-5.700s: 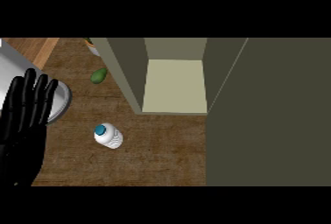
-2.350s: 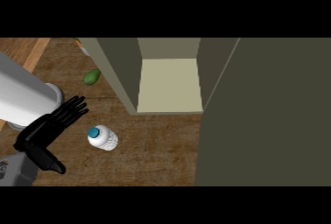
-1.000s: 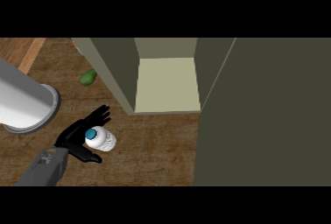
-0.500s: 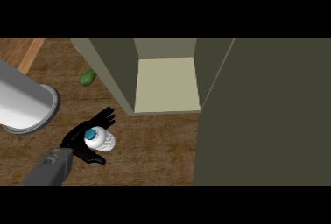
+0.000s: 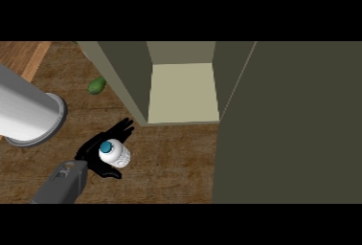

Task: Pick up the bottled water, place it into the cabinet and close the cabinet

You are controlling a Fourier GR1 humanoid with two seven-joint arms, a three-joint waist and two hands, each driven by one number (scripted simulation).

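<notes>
- Although the left hand is round the bottled water, the bottle is not yet in the cabinet; it is on the tabletop, in front of the cabinet and to its left.
- The bottle is not yet lifted.
- What is left, as I judge: gripping the bottle, carrying it into the open compartment, letting go, and then swinging the cabinet door shut. The door stands wide open at the right.
- The grey forearm enters from the lower left and points toward the cabinet.
- The fingers are still open and reach past the bottle, and the thumb is out at its near side, so the bottle is not yet pinched between them.
- The right hand does not show.
</notes>
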